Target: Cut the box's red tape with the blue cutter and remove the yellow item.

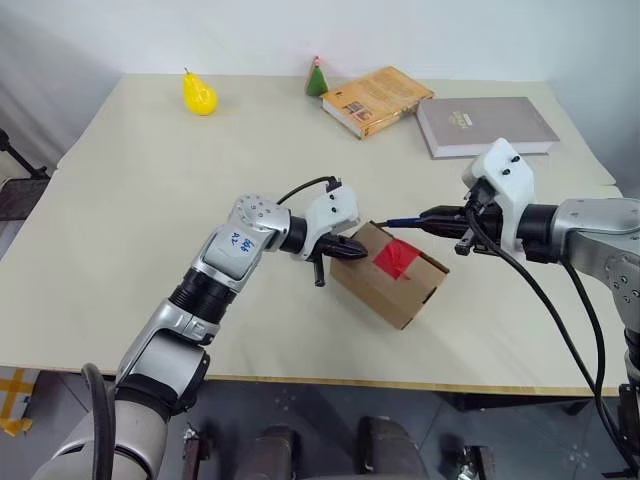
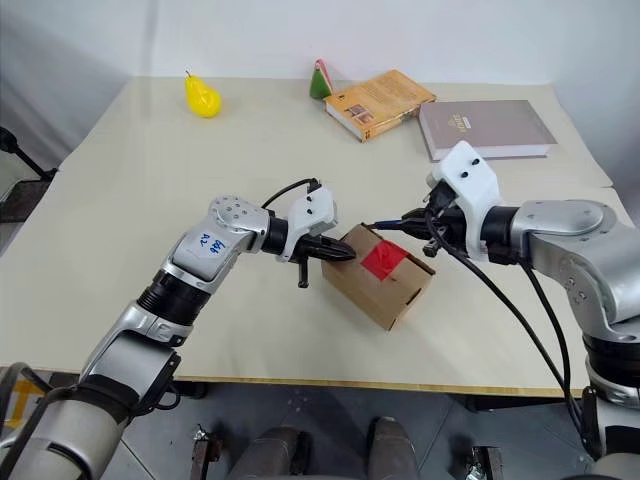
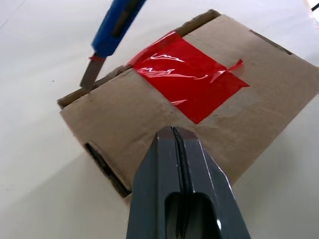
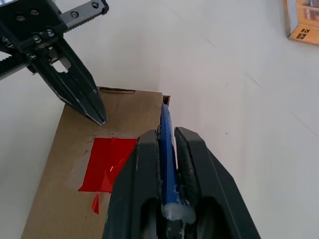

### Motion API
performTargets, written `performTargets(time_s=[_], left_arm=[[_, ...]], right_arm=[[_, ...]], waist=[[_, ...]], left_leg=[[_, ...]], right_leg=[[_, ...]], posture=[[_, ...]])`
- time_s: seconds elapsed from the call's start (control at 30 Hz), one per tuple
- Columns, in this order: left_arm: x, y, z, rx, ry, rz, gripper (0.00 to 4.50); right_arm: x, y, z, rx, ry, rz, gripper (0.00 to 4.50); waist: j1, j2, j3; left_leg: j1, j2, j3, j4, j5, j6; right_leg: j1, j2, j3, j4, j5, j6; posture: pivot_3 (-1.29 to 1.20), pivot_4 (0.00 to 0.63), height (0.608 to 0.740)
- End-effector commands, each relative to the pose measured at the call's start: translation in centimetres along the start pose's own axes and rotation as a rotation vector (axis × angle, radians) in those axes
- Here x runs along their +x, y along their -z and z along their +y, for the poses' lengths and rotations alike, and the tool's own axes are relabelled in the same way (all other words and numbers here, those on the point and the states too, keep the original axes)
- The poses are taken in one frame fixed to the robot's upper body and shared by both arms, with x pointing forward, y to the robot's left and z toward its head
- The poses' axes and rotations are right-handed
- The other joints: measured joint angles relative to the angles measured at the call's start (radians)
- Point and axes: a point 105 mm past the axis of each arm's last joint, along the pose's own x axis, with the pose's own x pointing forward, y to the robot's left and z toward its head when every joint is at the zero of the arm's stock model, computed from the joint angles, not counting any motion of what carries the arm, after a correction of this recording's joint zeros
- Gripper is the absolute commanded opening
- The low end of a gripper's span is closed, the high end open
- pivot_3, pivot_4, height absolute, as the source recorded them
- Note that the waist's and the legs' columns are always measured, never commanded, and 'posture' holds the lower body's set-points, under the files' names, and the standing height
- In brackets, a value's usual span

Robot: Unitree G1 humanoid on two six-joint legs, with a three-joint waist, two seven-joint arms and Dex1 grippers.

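Corrugated brown box point(image 1: 395, 278) mid-bench point(image 1: 130, 200), glossy red tape point(image 1: 394, 257) on top, closed left gripper point(image 1: 352, 249) at its 9 o'clock edge, right gripper point(image 1: 432, 214) clamping slim blue cutter point(image 1: 402, 221) at 1 o'clock, glossy pear point(image 1: 199, 94), two books point(image 1: 377, 99) far behind.

Both arms are clad in silver-grey metal shells with black joint sections between them. The left forearm carries a white label with blue handwritten marks, and round screw heads dot the joint behind it. Each wrist ends in a white housing just behind its gripper. A black cable loops over the left housing; thicker black cables hang from the right one. The left gripper point(image 1: 345, 250) and right gripper point(image 1: 440, 214) have dark, tapering fingers point(image 3: 182, 184), slotted near the base.
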Motion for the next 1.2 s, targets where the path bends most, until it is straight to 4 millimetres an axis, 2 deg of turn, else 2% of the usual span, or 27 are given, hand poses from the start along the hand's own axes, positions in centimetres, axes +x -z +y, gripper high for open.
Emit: performTargets(time_s=[0.03, 0.27, 0.43, 0.7, 0.87, 1.2], left_arm=[[0.2, 0.7, -0.2, -0.003, 0.014, 0.039, 0.0], [0.1, 0.7, -0.1, -0.004, 0.014, 0.043, 0.0], [0.1, 0.6, 0.4, -0.011, -0.004, 0.045, 0.0], [0.3, 0.6, 0.7, -0.017, -0.009, 0.052, 0.0], [0.2, 0.8, 0.7, -0.019, -0.009, 0.056, 0.0], [0.2, 0.8, 0.8, -0.023, -0.013, 0.056, 0.0]], right_arm=[[-0.4, -1.2, -0.9, -0.038, 0.051, -0.035, 0.16], [-0.4, -0.1, -0.3, -0.038, 0.009, 0.008, 0.16], [-0.8, -0.9, -0.2, -0.045, -0.004, -0.02, 0.16], [-0.9, -1.0, -0.6, -0.05, 0.007, -0.021, 0.16], [-1.1, -2.1, -1.0, -0.043, 0.02, -0.072, 0.16], [-0.8, -0.7, -1.0, -0.009, 0.006, -0.039, 0.16]], waist=[[0.0, 0.0, 0.0], [0.0, 0.0, 0.0], [0.0, 0.0, 0.0], [0.002, 0.0, 0.0], [0.002, 0.0, 0.0], [0.004, 0.0, 0.0]], left_leg=[[0.0, 0.0, 0.0, 0.0, 0.0, 0.0], [0.0, 0.0, 0.0, 0.002, 0.0, 0.0], [0.0, 0.0, 0.0, 0.002, 0.0, 0.0], [0.0, 0.0, 0.0, 0.003, 0.0, 0.0], [0.0, 0.0, 0.0, 0.004, 0.0, 0.0], [0.0, 0.0, 0.0, 0.005, 0.0, 0.0]], right_leg=[[0.0, 0.0, 0.0, 0.0, 0.0, 0.0], [0.0, 0.0, 0.0, 0.0, 0.0, 0.0], [0.0, 0.0, 0.0, 0.0, 0.0, 0.0], [0.001, 0.0, 0.0, 0.001, 0.0, 0.0], [0.001, 0.0, 0.001, 0.001, 0.0, 0.0], [0.001, 0.0, 0.001, 0.001, 0.0, 0.0]], posture=[[0.0, 0.15, 0.74], [0.0, 0.15, 0.74], [0.0, 0.15, 0.74], [0.0, 0.15, 0.74], [0.0, 0.15, 0.74], [0.0, 0.15, 0.74]])
